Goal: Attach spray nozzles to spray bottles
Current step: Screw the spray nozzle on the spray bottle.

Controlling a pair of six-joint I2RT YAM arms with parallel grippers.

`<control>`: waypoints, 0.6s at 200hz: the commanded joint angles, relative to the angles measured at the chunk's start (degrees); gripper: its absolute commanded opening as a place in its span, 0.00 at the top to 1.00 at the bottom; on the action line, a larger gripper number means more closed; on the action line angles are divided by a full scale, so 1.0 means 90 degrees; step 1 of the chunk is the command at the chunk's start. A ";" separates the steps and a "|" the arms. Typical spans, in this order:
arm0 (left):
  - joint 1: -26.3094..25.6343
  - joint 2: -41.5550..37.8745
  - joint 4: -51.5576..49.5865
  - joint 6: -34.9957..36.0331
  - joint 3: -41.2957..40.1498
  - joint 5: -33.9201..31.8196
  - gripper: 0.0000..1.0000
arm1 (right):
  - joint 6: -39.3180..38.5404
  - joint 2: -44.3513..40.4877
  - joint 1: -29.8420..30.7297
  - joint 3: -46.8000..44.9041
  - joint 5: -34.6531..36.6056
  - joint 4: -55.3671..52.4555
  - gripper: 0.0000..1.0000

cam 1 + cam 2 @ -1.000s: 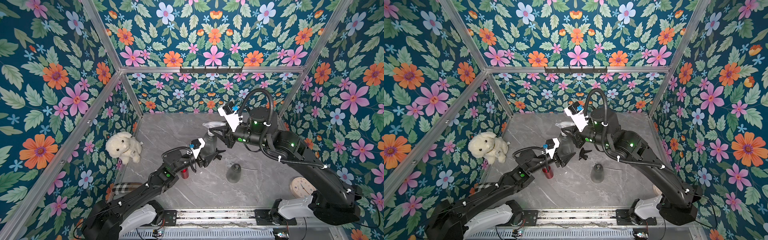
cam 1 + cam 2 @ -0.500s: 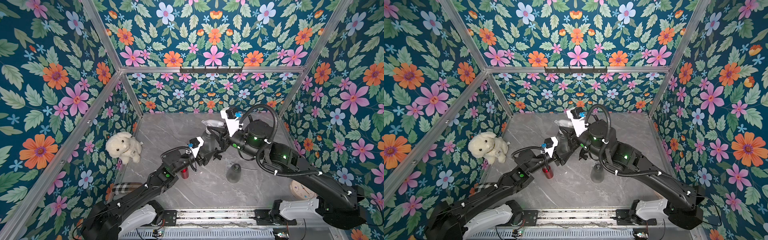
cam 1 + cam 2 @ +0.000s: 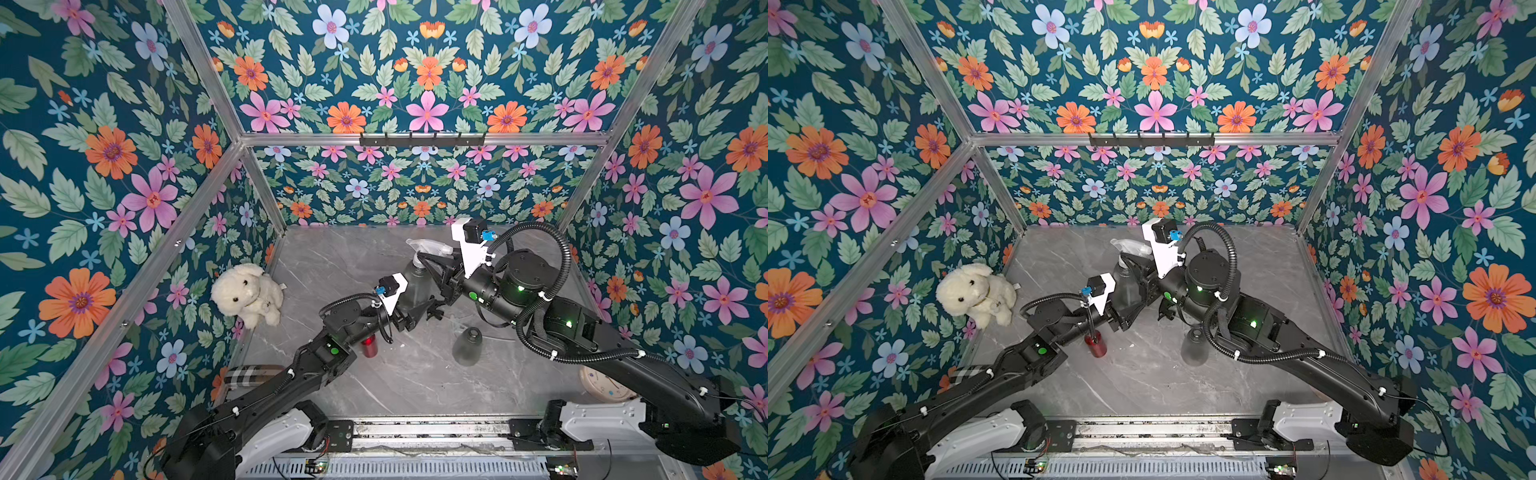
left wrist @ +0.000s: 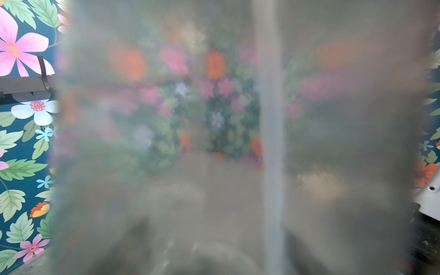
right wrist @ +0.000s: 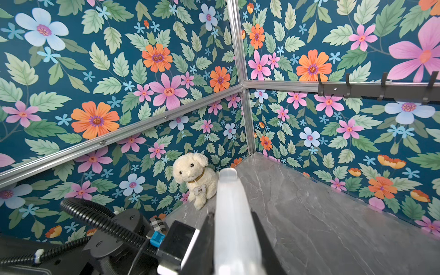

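While left gripper [image 3: 417, 311] seemingly clamps 1 grey bottle [image 3: 417, 282], right gripper [image 5: 232, 215], pinching whitish nozzle [image 5: 229, 190], must twist it down squarely.

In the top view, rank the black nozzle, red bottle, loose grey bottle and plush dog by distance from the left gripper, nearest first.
1. Black nozzle: on the table, just right of the left gripper.
2. Red bottle, under the left arm, and loose grey bottle, to the right: too close to call.
3. Plush dog: by the left wall.
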 commanded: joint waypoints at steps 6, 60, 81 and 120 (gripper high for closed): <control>0.0013 0.0012 0.0701 -0.0140 0.0075 -0.0124 1.00 | -0.0160 -0.0044 0.0015 -0.0111 -0.0374 -0.0169 0.78; 0.0015 0.0052 0.0652 -0.0140 0.0094 -0.0004 1.00 | -0.0243 0.0117 0.0019 0.0237 -0.0405 -0.0627 0.77; 0.0013 0.0026 0.0612 -0.0077 0.0084 -0.0177 1.00 | -0.0199 0.0182 0.0034 0.0408 -0.0270 -0.0903 0.80; -0.0009 0.0098 0.0561 -0.0015 0.0167 -0.0367 1.00 | -0.0210 0.0404 0.0193 0.0647 0.0179 -0.1246 0.81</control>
